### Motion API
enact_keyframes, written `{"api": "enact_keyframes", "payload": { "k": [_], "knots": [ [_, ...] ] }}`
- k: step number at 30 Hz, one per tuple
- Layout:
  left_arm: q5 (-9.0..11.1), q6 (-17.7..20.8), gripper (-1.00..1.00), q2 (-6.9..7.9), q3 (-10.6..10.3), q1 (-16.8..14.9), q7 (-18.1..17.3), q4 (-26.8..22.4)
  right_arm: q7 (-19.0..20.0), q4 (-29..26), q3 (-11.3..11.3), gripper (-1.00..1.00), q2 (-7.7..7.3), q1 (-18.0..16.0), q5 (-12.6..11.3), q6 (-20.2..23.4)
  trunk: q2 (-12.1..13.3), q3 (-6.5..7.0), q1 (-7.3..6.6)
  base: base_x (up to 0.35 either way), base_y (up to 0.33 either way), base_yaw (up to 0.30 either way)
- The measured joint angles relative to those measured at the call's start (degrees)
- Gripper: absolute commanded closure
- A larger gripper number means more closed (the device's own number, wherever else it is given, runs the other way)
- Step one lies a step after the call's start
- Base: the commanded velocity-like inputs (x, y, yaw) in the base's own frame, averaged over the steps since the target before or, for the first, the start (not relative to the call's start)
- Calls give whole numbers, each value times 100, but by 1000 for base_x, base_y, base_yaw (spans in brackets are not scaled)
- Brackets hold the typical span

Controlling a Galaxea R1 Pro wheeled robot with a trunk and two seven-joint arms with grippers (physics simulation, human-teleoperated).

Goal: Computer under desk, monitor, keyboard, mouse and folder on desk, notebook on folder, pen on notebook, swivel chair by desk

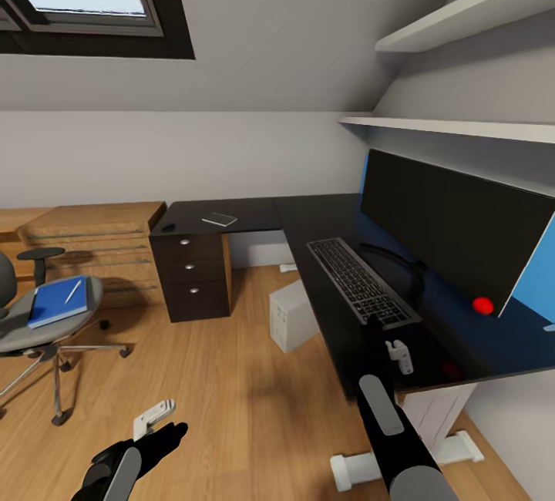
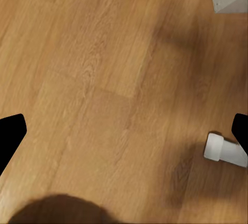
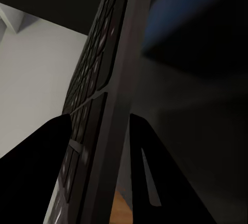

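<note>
Gripping the near end of the keyboard [image 1: 362, 281] with the right hand [image 1: 375, 324], fingers closed across its edge; holding it just above the tabletop [image 1: 339, 362] beside the monitor [image 1: 455, 243]. Hanging spread and empty over floor: left hand [image 1: 162, 439]. Revealing the pinch up close: right wrist view.

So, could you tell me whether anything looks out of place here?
Yes: the folder, with the pen on it, lies on the swivel chair rather than the desk, and the chair stands well away from it.
</note>
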Motion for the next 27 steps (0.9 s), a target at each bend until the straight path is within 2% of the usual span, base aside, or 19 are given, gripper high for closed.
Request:
{"api": "enact_keyframes", "payload": {
  "k": [11, 15, 27],
  "knots": [
    [8, 15, -100, 0, 0, 0, -1, 9, -379, 98, 278, 100, 2, -1, -12, -438, 0, 0, 3, 38, 0, 0],
    [9, 16, -100, 0, 0, 0, -1, 9, -415, 105, 472, 100, 1, -1, -14, -491, 0, 0, 3, 3, 0, 0],
    [9, 19, -100, 0, 0, 0, 0, 2, -477, 214, 529, 100, 2, -1, -26, -506, 0, 0, 2, 147, 82, 0]
  ]
}}
